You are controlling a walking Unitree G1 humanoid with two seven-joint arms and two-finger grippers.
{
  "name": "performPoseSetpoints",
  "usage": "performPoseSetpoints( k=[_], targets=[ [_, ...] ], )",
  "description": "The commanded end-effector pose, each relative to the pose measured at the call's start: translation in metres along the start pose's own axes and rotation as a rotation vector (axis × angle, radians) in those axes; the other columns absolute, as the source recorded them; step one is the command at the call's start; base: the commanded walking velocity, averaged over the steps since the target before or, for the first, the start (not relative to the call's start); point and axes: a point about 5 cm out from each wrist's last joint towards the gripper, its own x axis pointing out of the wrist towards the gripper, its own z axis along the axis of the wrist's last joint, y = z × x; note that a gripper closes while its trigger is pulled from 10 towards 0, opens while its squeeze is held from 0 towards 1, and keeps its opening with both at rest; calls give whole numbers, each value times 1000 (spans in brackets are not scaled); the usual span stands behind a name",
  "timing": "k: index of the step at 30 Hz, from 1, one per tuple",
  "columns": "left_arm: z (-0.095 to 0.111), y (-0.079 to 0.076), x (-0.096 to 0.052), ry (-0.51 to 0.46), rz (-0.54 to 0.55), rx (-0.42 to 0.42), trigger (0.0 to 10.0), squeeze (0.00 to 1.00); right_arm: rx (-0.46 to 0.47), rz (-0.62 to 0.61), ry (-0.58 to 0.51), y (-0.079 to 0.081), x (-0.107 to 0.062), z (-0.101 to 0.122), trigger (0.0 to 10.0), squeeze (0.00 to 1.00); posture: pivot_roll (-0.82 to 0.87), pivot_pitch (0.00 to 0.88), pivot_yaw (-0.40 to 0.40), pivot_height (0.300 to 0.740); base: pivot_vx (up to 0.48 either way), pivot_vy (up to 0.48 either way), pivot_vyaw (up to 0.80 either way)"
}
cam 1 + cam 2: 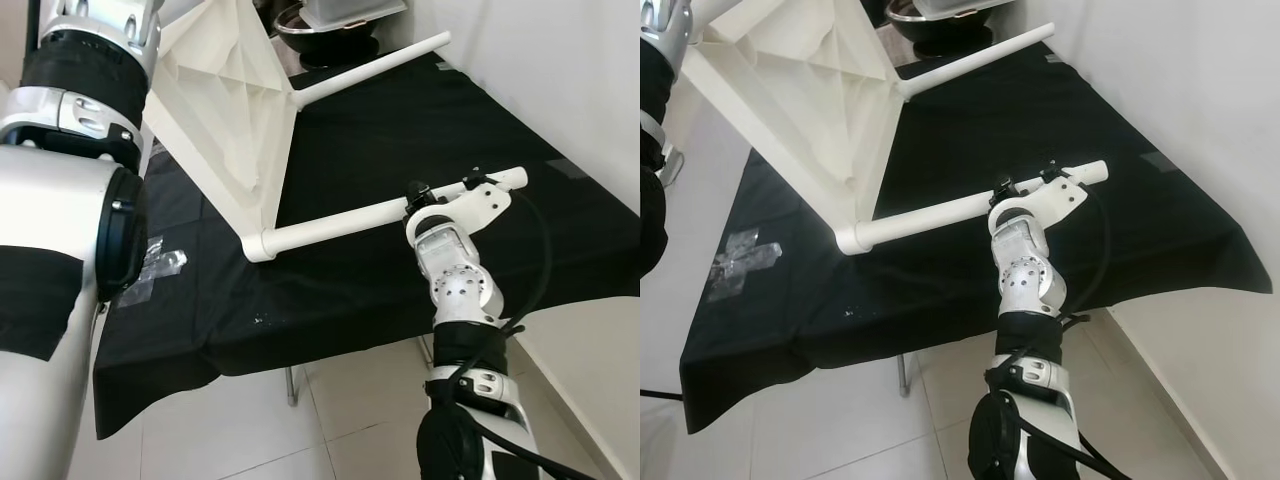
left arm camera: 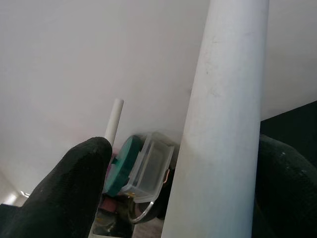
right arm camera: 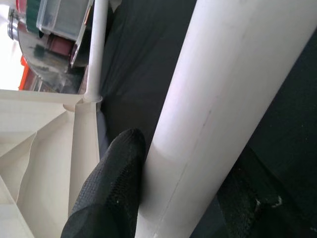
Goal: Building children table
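The white tabletop (image 1: 225,110) stands tilted at upper left on the black-covered table (image 1: 400,270). The right gripper (image 1: 440,195) clamps its near leg (image 1: 340,225) at centre, and the left gripper (image 2: 168,198) closes around another leg (image 2: 223,124). Uneven pulling could twist a leg from its socket (image 1: 258,245) or tip the top.

We count one white plastic tabletop (image 1: 225,90) tipped on its side at the upper left. We see four long white round legs (image 1: 340,222) fixed to it. There is one black cloth (image 1: 400,140) across the middle, one crinkly clear plastic wrapper (image 1: 160,262) at the left, and one clear plastic box (image 2: 148,168).
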Motion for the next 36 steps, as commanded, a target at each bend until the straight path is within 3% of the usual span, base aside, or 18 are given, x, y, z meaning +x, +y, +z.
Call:
performPoseSetpoints(
  k=[1,9,10,11,12,16,19,20,23,25,26,31,33,34,36],
  targets=[
    [3,6,-3,-11,-5,12,10000,0,-130,-262,346,-41,-7,-93,10000,0,79,160,107,740,0,0,0],
    [-4,-7,-3,-13,-106,-29,10000,0,-161,-310,354,-54,-1,-93,10000,0,73,170,105,740,0,0,0],
    [-5,-8,-3,-18,-118,-35,10000,0,-172,-305,353,-55,-1,-93,10000,455,77,174,102,740,0,0,0],
    [-5,-9,-3,-22,-125,-38,10000,0,-177,-301,351,-56,0,-93,10000,455,77,174,102,740,0,0,0],
    [-5,-10,-3,-25,-135,-42,10000,0,-184,-321,333,-60,1,-90,10000,1000,80,178,99,740,0,0,0],
    [-6,-11,-3,-29,-148,-48,10000,0,-189,-356,306,-64,4,-84,10000,1000,80,180,98,740,0,0,0],
    [-7,-12,-5,-30,-164,-48,10000,0,-199,-403,241,-74,8,-66,10000,1000,79,188,93,740,0,0,0],
    [-7,-13,-6,-38,-187,-58,10000,0,-228,-455,153,-88,12,-39,10000,1000,57,194,83,740,0,0,0],
    [-7,-14,-6,-46,-198,-64,10000,0,-276,-471,80,-100,13,-11,10000,1000,44,197,76,740,0,0,0],
    [-7,-14,-6,-48,-200,-66,10000,0,-288,-470,63,-103,12,-5,10000,1000,44,197,76,740,0,0,0],
    [-8,-15,-7,-53,-202,-75,10000,0,-315,-483,21,-112,9,11,10000,1000,35,196,74,740,0,0,0],
    [-9,-16,-7,-57,-208,-83,10000,0,-355,-511,-53,-123,4,31,10000,1000,16,195,70,740,0,0,0],
    [-10,-18,-8,-60,-215,-85,10000,0,-406,-526,-167,-132,-4,58,10000,1000,13,191,75,740,0,0,0],
    [-10,-18,-8,-60,-215,-85,10000,0,-406,-526,-167,-132,-4,58,10000,1000,13,191,75,740,0,0,0],
    [-10,-19,-8,-65,-224,-85,10000,0,-413,-484,-249,-127,-11,79,10000,1000,12,187,77,740,0,0,0]
  ],
)
